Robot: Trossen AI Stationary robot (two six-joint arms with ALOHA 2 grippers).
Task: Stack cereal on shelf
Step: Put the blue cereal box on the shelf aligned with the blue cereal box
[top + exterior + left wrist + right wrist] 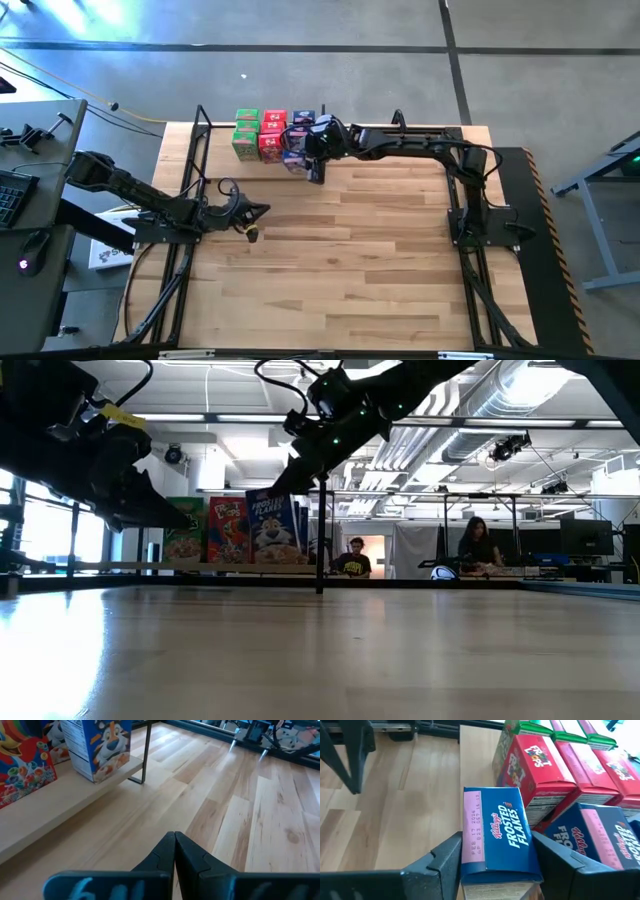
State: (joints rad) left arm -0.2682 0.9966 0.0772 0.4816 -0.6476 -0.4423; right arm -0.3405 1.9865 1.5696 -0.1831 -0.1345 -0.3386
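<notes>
The right pincer (495,865) has its jaws spread to either side of a blue cereal box (497,837), which stands between them on the shelf (475,750) beside the red boxes (535,762). The left pincer (245,211), pressed together, hangs over the counter (380,270) well apart from the shelf.

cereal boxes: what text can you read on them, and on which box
"Kellogg's FROSTED FLAKES": top of the blue box between the right gripper fingers.
"FEB 17 2026": pink strip on that same box; the code line beside it is unclear.
"FROSTED FLAKES": front of the blue box on the shelf.
Red boxes: "FROOT LOOPS".
</notes>
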